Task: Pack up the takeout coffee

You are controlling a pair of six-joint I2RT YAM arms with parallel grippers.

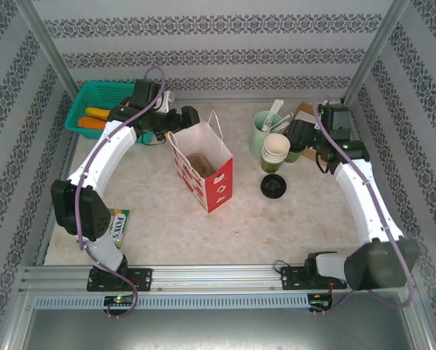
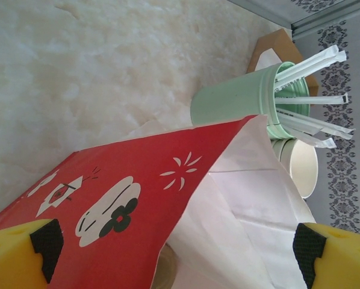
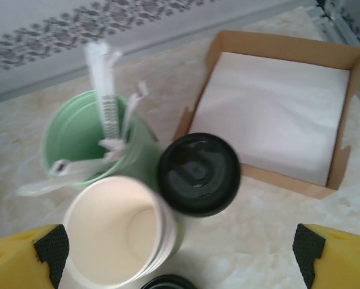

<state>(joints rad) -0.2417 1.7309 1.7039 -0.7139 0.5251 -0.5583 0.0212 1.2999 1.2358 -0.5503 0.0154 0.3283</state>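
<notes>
The left end effector point(image 2: 177, 247), spread wide and empty, has the top edge of the red paper bag point(image 1: 219, 186) between its fingers, seemingly to steady it. A brownish thing inside is hard to make out. Further right, the coffee point(image 3: 198, 173) stands on the bench point(image 1: 160, 219) just beside the stacked cups point(image 3: 117, 238), not yet picked up. The right end effector point(image 3: 180, 256) hovers over it, released. Next it should drop around the cup's body, which the lid hides.

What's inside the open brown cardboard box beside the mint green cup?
The brown cardboard box holds white paper napkins, lying flat and reaching nearly wall to wall. The top sheet covers the box floor and anything beneath it.
</notes>
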